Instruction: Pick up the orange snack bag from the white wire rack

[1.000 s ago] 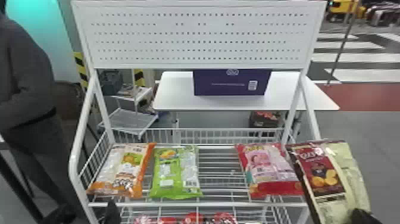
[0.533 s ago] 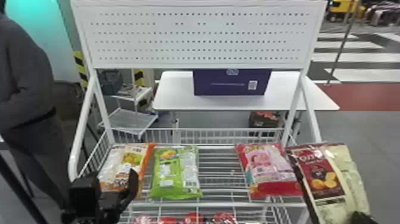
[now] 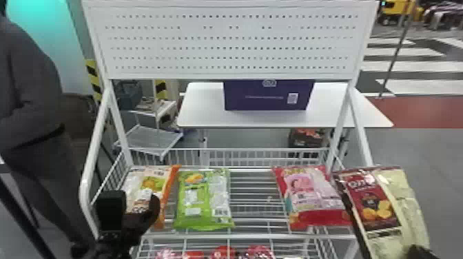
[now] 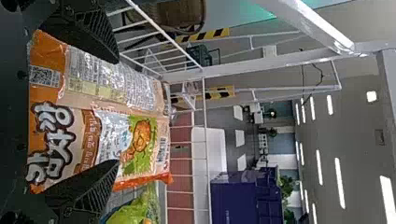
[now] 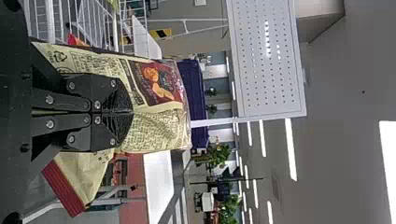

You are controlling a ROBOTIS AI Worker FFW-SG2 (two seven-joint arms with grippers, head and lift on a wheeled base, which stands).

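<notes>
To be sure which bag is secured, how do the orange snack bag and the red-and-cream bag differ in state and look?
The orange snack bag lies on the white wire rack; the red-and-cream bag hangs from the right gripper.
The left gripper is open at the orange snack bag; the right is shut on the red-and-cream bag.
Both are printed bags with food pictures.

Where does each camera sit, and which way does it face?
Head view: robot's head, forward and down over the white wire rack; left gripper, bit of right gripper, low.
Left wrist view: left wrist, out past that gripper's spread fingers and the orange snack bag.
Right wrist view: right wrist, out past that gripper's fingers, clamped on the cream-and-red bag.
Head and left wrist views share the orange snack bag.
</notes>
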